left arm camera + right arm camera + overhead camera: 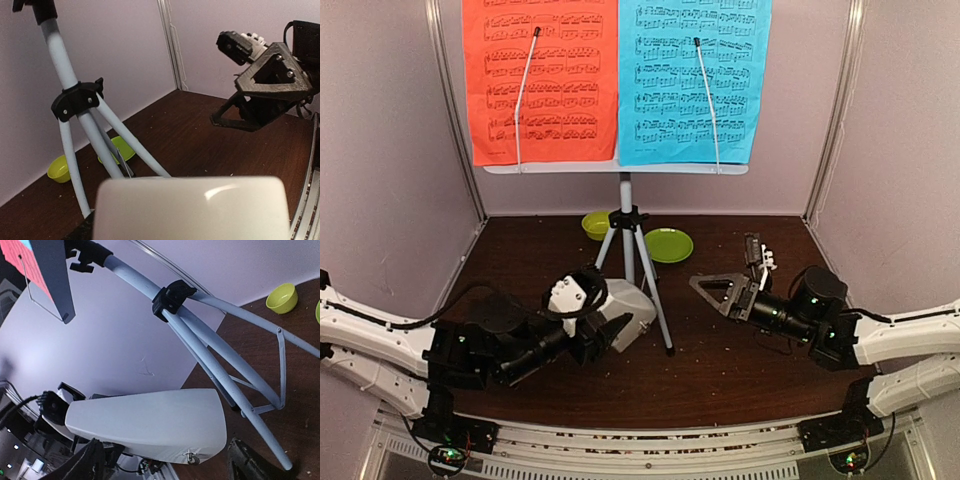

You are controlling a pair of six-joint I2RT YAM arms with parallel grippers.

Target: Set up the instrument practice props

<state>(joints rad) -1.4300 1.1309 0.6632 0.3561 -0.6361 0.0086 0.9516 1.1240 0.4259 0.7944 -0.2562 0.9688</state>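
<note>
The music-stand desk (pixel 620 168) stands on the grey tripod (pixel 628 245) at the back, with the red sheet (pixel 540 80) and the blue sheet (pixel 695 80) clipped side by side on it. My left gripper (pixel 603 322) is shut on the whitish metronome (pixel 625 305), held tilted just left of the tripod's front leg. That same metronome (pixel 190 210) fills the bottom of the left wrist view and hides the fingers there. My right gripper (pixel 725 268) is open a short way right of the tripod, pointing at the metronome (pixel 150 422) without touching it.
A lime-green bowl (pixel 595 225) and a lime-green plate (pixel 668 245) lie behind the tripod's legs. Pale walls close the back and both sides. Crumbs dot the dark brown table (pixel 740 370).
</note>
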